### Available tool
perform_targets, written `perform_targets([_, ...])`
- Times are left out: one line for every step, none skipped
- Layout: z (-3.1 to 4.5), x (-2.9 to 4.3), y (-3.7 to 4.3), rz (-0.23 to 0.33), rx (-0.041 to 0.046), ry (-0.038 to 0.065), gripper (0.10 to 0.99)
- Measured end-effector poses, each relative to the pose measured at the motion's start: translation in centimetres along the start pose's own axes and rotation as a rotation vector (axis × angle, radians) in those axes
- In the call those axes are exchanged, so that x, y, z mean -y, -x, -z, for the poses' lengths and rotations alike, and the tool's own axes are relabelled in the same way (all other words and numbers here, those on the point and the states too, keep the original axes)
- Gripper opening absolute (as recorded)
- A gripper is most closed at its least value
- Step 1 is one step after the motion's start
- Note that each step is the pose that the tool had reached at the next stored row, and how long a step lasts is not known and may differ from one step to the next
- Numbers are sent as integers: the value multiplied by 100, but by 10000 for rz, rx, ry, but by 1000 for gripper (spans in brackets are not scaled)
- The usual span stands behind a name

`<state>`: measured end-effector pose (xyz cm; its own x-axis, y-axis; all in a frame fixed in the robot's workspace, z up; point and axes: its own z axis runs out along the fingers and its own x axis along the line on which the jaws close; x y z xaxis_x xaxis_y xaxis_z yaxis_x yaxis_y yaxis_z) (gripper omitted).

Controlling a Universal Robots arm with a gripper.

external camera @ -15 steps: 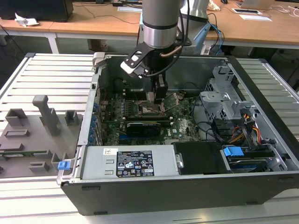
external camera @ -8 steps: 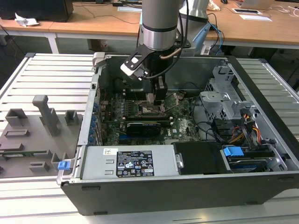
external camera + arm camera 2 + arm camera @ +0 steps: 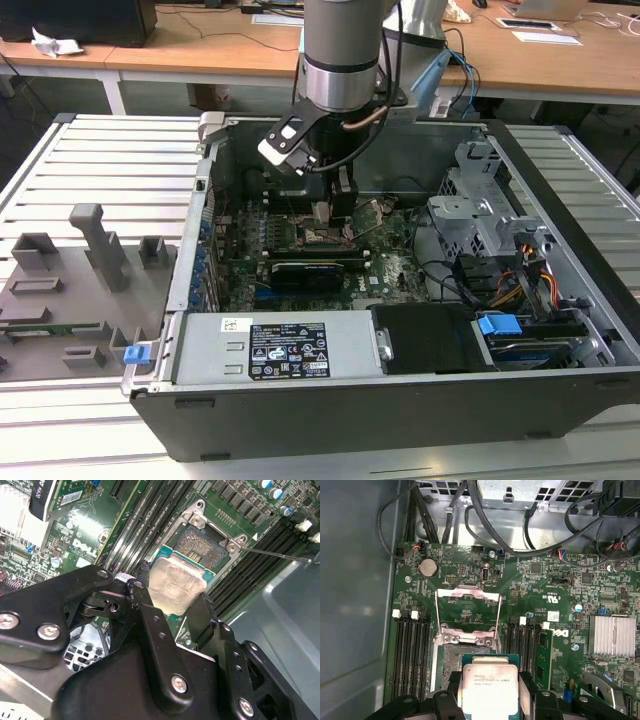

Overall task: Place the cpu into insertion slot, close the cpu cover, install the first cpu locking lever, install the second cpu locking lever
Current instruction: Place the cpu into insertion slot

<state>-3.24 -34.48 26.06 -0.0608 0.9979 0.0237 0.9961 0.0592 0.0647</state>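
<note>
Where the gripper (image 3: 172, 597) has its jaws clamped on opposite edges, the cpu (image 3: 177, 585) hangs above the insertion slot (image 3: 210, 545); light, stiff, likely fragile; hold edges only.

In the second wrist view, the black metal gripper (image 3: 172, 591) is gripping the small flat square silver-beige cpu (image 3: 177, 585), and its fingers (image 3: 150, 615) are covering two of the chip's sides from you. The cpu is blocking part of the small square silver-rimmed insertion slot (image 3: 209, 545) behind it. In the first wrist view, the picture's edge is cutting off part of the cpu (image 3: 490, 692). In the exterior view, the big grey robot arm (image 3: 340, 60) is running off the top edge, and the parts under it are looking too small for you to tell apart.
</note>
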Motion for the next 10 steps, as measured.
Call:
perform_targets([-3,0,0,0,2,-1,537])
perform_targets([-4,0,1,0,3,-1,537])
perform_targets([-6,1,0,-1,2,-2,537])
perform_targets([-8,0,0,-1,1,-1,537])
perform_targets([-11,0,0,-1,-1,1,537])
perform_targets([-14,0,0,-5,0,0,537])
perform_targets([-18,2,0,-12,2,-18,537])
perform_targets([-23,2,0,-16,2,-33,537])
perform_targets([-27,2,1,-21,3,-34,537])
perform_targets([-30,2,0,-28,4,-34,537])
